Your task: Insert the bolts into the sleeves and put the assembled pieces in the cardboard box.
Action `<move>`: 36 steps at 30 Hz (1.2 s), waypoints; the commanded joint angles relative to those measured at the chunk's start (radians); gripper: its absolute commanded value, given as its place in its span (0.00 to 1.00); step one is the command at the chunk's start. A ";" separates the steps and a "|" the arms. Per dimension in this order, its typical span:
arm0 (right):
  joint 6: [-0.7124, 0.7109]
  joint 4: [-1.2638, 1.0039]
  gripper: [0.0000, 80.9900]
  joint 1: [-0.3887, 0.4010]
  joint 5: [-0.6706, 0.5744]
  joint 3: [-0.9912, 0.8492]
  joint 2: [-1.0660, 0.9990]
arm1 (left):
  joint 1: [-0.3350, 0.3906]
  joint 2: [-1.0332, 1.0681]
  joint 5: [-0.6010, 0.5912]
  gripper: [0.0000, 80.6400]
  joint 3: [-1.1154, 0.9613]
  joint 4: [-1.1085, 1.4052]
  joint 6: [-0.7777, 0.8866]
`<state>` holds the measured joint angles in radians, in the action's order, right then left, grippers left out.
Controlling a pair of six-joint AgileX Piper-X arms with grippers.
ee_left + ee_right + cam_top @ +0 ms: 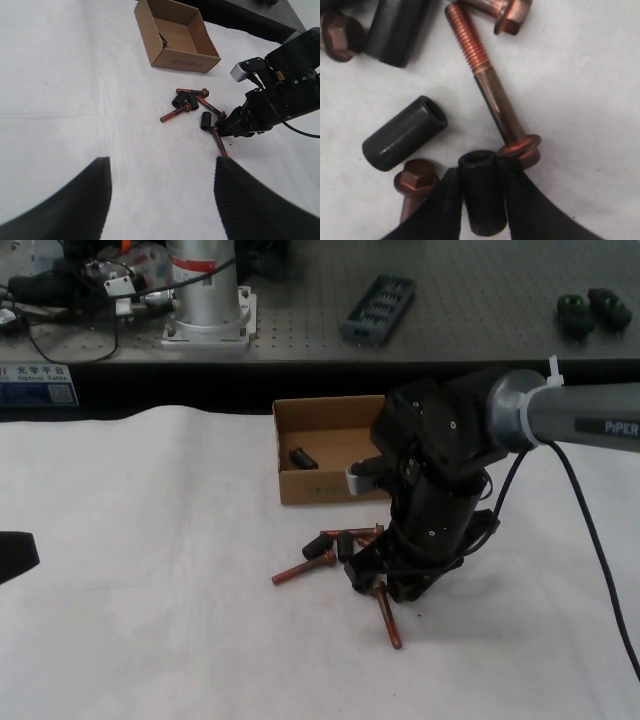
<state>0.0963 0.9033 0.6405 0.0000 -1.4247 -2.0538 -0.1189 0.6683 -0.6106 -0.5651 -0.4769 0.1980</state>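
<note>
My right gripper is closing on a black sleeve, down at the pile on the white cloth. A copper bolt lies just beside it, its flanged head touching one finger. Another loose sleeve and a bolt head lie close by. More bolts and sleeves are scattered between the gripper and the cardboard box. One dark piece lies inside the box. My left gripper is open, hanging above the cloth well back from the pile.
White cloth covers the bench, with free room to the left and in front. Behind it a perforated metal table carries a metal post, a dark rack and cables. A long bolt lies in front of the right gripper.
</note>
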 commanded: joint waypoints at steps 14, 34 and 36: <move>-0.116 0.131 0.04 0.001 -0.037 -0.017 0.077 | 0.037 0.009 -0.021 0.55 -0.003 0.009 -0.019; -0.142 0.212 0.04 -0.001 -0.044 0.247 0.680 | 0.532 0.706 0.162 0.55 -0.242 0.186 -0.385; -0.141 0.215 0.04 -0.001 -0.044 0.294 0.756 | 0.554 0.781 0.199 0.55 -0.306 0.186 -0.461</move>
<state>-0.0387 1.1159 0.6405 -0.0325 -1.1439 -1.3310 0.4119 1.3823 -0.4635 -0.8085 -0.2901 -0.1688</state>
